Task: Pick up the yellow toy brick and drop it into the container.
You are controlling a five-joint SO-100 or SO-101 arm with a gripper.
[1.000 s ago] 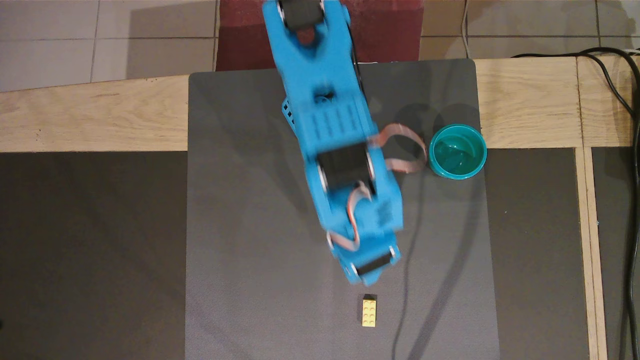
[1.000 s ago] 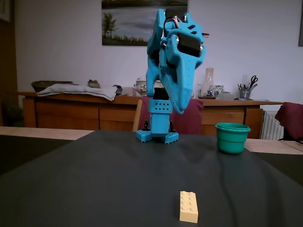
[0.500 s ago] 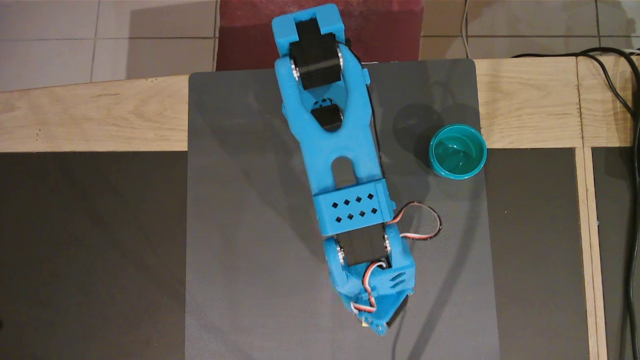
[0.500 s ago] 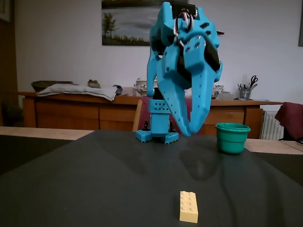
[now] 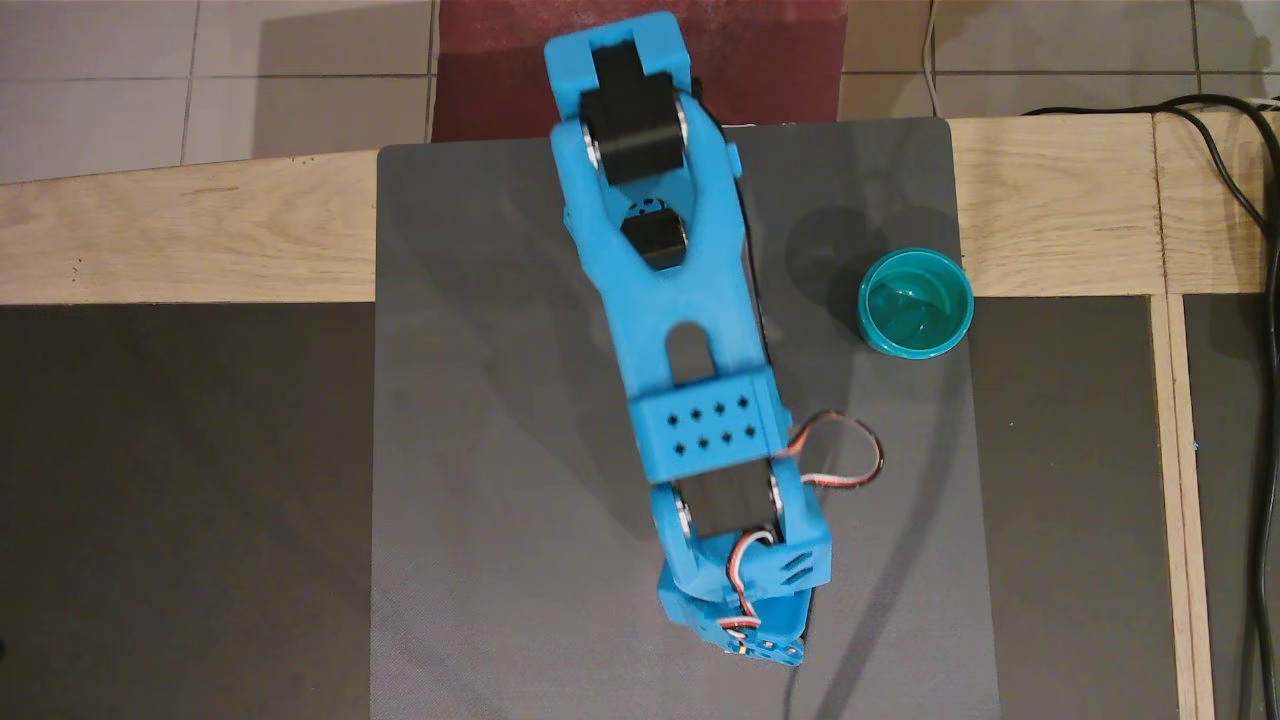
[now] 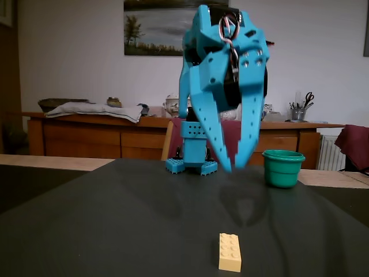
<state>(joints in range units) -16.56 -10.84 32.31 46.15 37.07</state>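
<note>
On the dark matte mat (image 6: pixel 115 231) covering the desk, the yellow toy brick (image 6: pixel 230 252), a studded plastic rectangle, lies flat in the fixed view. Above it and clear of it hangs the blue plastic claw (image 6: pixel 233 165), its tapered fingers narrowly parted and empty. Right of the claw stands the container (image 6: pixel 282 168), a round, glossy teal cup.

You will find no readable text, label, brand, number or sign in either view: nothing legible on the arm, the cup, the brick or the mat
</note>
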